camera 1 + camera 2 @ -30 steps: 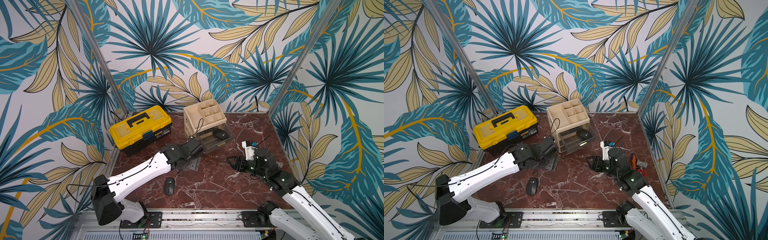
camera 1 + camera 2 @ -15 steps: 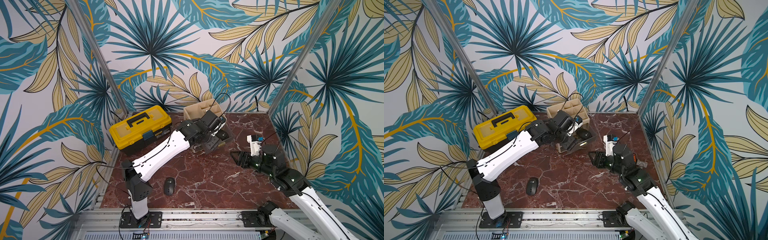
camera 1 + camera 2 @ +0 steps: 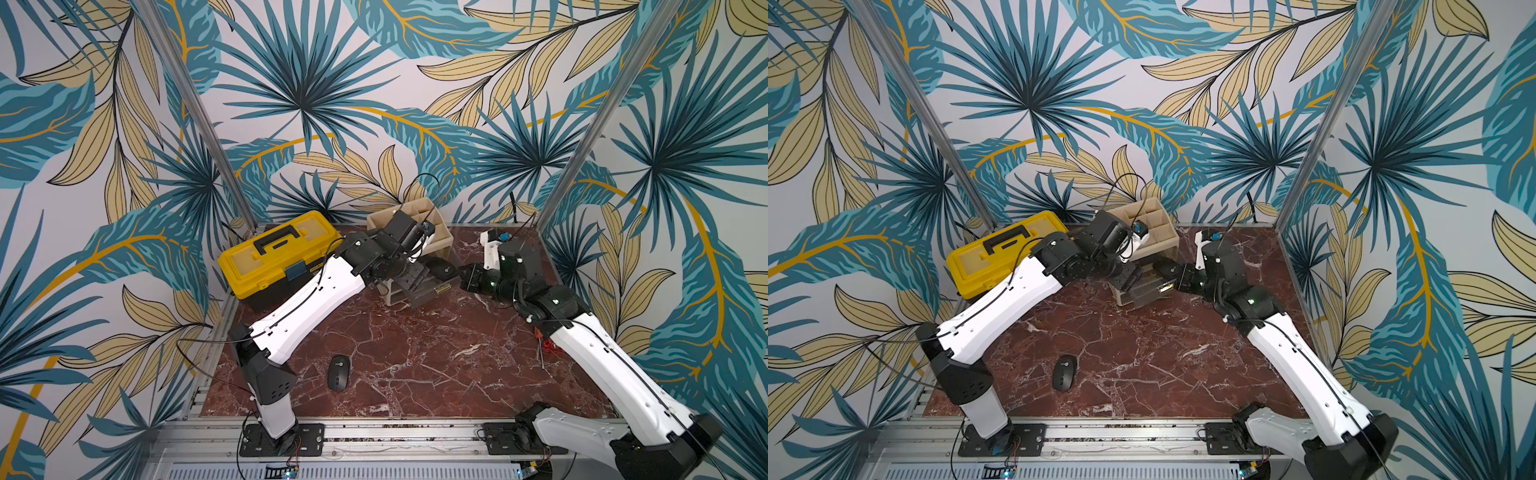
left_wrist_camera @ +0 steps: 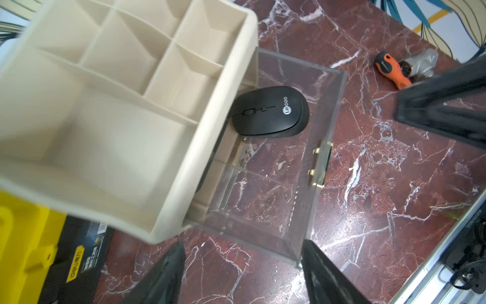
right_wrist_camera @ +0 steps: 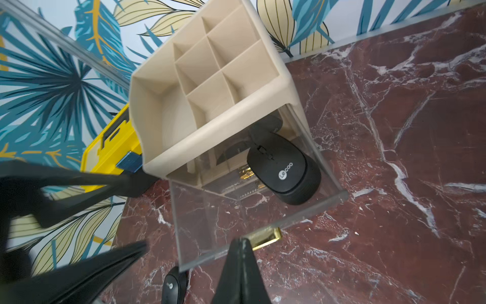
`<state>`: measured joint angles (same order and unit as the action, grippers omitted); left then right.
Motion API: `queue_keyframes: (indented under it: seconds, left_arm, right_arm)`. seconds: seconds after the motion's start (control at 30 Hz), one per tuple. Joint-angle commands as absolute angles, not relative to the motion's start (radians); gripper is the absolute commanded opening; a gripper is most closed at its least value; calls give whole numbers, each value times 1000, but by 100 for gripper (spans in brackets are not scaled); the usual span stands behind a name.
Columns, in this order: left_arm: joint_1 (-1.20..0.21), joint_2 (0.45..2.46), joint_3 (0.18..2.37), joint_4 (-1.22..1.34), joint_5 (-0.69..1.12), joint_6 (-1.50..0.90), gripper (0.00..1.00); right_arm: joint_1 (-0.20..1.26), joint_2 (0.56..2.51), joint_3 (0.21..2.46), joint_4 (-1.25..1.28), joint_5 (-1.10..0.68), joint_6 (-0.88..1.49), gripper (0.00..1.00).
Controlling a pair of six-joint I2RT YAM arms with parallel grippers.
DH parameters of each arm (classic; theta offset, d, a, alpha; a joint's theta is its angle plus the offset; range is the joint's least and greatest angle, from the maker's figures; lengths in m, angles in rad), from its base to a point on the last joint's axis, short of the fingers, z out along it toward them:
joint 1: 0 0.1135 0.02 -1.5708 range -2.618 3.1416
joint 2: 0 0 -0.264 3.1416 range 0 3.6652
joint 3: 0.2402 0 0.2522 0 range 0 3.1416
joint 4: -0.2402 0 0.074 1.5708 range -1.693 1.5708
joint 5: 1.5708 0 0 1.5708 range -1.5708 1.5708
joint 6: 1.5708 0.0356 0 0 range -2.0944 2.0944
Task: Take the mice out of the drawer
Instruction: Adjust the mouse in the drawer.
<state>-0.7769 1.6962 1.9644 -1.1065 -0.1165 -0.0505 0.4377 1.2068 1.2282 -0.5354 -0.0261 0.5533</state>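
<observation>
red marble table [image 3: 415, 365], leaf wallpaper on every wall. nearest the front edge: one mouse [image 3: 338, 372] lies out on the table, well apart from the drawer [image 5: 200, 218]. further in, the right gripper [image 5: 240, 240] has its fingers pressed together, tip in the air, short of the clear drawer's front and the gold handle [image 5: 265, 238]; no contact. left gripper [image 4: 242, 243] spread wide above the drawer's front corner, gripping nothing. drawer stands pulled out of the beige organizer [image 4: 126, 79]; second mouse [image 4: 271, 111] lies inside it, logo up, nose under the organizer's rim. beyond, on the left arm's side, a yellow toolbox [image 3: 282, 253].
</observation>
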Motion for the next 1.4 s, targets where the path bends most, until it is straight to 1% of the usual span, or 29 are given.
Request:
queue_keyframes:
  seconds: [0.0,0.07,0.13,0.2,0.3,0.4,0.6,0.87,1.03,1.2,1.37]
  left_arm:
    - [-745,1579,1888,-1054,-159,-120,79]
    - [-716,1529,1839,-1035,-156,-149,87]
    - [-686,1485,1786,-1009,-140,-171,92]
    - [-657,1444,1725,-976,-127,-190,100]
    - [-612,1401,1645,-924,-94,-227,100]
    - [-568,1377,1567,-840,-14,-275,100]
    - [-556,1396,1499,-723,24,-326,100]
    - [-552,1449,1499,-637,73,-360,100]
    - [-553,1477,1504,-613,92,-374,100]
    - [-553,1501,1518,-611,99,-373,100]
    - [-553,1511,1529,-610,106,-373,100]
  right_arm:
    - [428,1279,1270,-500,-14,572,0]
    - [416,1336,1300,-506,-20,560,0]
    - [404,1382,1328,-505,-29,543,0]
    - [390,1428,1362,-515,-44,524,0]
    - [376,1484,1402,-530,-41,506,0]
    - [371,1533,1431,-531,-37,504,0]
    - [369,1600,1468,-544,-6,545,0]
    - [370,1658,1512,-609,44,585,0]
    - [371,1702,1567,-676,60,565,0]
    - [370,1732,1607,-741,52,525,0]
    - [370,1746,1629,-775,5,478,0]
